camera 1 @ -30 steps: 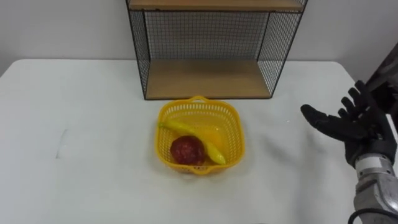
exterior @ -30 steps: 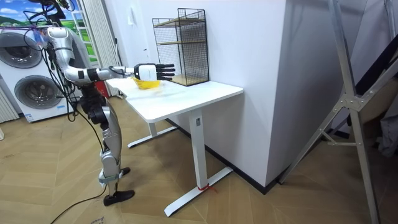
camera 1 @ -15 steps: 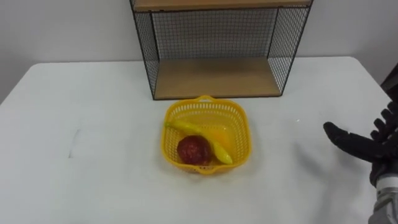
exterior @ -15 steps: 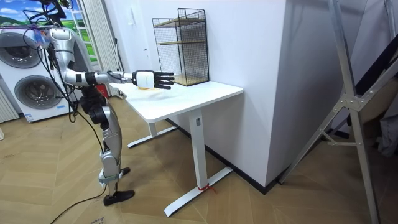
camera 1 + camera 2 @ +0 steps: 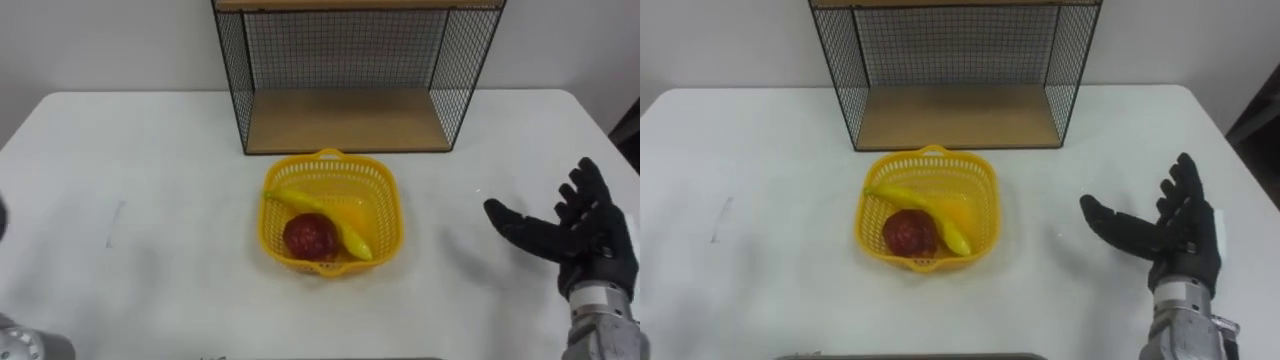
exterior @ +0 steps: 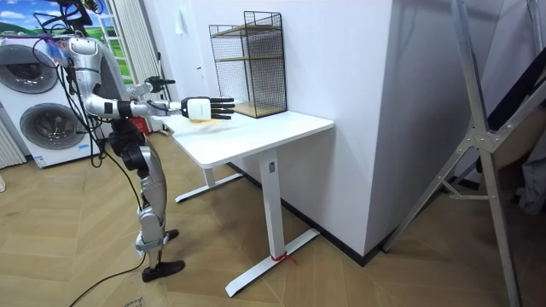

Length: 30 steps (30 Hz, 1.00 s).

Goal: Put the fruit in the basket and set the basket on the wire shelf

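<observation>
Yellow basket (image 5: pixel 392 215) on the table (image 5: pixel 150 150) – banana (image 5: pixel 345 237) and red fruit (image 5: pixel 310 237) inside – just before the shelf (image 5: pixel 345 118). Right hand (image 5: pixel 585 245), fingers spread and empty, hovers apart on its right, likely ready to grasp it.

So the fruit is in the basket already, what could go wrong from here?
The right hand hangs open to the right of the yellow basket, apart from it. A grab at one side of the rim might tip it, and the banana and red fruit could roll out. The wire shelf stands close behind; the basket might catch on its front wires going in.
</observation>
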### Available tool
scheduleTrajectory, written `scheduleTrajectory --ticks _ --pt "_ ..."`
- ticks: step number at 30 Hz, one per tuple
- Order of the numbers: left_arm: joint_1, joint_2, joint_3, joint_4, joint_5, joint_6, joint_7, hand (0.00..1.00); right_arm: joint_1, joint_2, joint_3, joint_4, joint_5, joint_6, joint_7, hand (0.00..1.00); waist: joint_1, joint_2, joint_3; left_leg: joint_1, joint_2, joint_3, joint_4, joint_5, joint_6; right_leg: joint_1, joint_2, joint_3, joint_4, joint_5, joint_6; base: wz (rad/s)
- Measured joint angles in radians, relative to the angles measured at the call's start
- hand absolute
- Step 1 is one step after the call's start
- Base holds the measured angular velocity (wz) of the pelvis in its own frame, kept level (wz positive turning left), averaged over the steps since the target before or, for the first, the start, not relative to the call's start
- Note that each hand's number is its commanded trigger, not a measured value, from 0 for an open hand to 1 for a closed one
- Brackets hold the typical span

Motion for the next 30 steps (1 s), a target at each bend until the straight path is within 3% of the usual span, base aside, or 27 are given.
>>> scheduleTrajectory --ticks 4,10,14,19,30 --pt "-0.002 -0.002 -0.136 0.038 -0.004 -0.005 -0.15 0.0 -0.014 0.007 0.073 0.041 -0.032 -0.009 0.069 0.0 -0.016 -0.007 0.0028 0.002 0.0 0.006 -0.003 0.0 0.0 -0.002 0.0 0.006 0.001 0.0 0.0 -0.05" --pt "-0.016 -0.004 -0.237 0.139 -0.008 -0.006 -0.349 0.0 -0.057 0.037 0.083 0.079 -0.031 -0.031 0.113 0.0 -0.024 -0.025 0.0141 0.0 0.002 0.017 -0.002 0.001 0.001 -0.003 0.0 0.013 0.0 0.0 0.0 -0.04" --pt "-0.045 -0.006 -0.256 0.201 -0.056 -0.006 -0.441 0.0 -0.081 0.04 0.116 0.093 -0.023 -0.049 0.123 0.0 -0.024 -0.031 0.0148 -0.002 0.002 0.017 -0.001 0.001 0.001 -0.006 0.0 0.013 -0.002 0.001 0.0 0.0" --pt "-0.066 -0.007 -0.272 0.273 -0.128 -0.006 -0.531 0.0 -0.093 0.041 0.163 0.119 -0.017 -0.065 0.158 0.0 -0.026 -0.023 0.0131 -0.001 0.002 0.017 0.001 0.001 0.001 -0.003 0.0 0.012 -0.001 0.001 -0.001 0.0" --pt "-0.065 -0.009 -0.283 0.29 -0.159 0.002 -0.599 0.0 -0.134 0.041 0.175 0.204 0.114 -0.069 0.204 0.0 -0.045 -0.004 0.0054 0.002 0.003 0.017 -0.001 0.001 0.001 -0.003 0.001 0.011 0.011 0.001 -0.001 0.0"
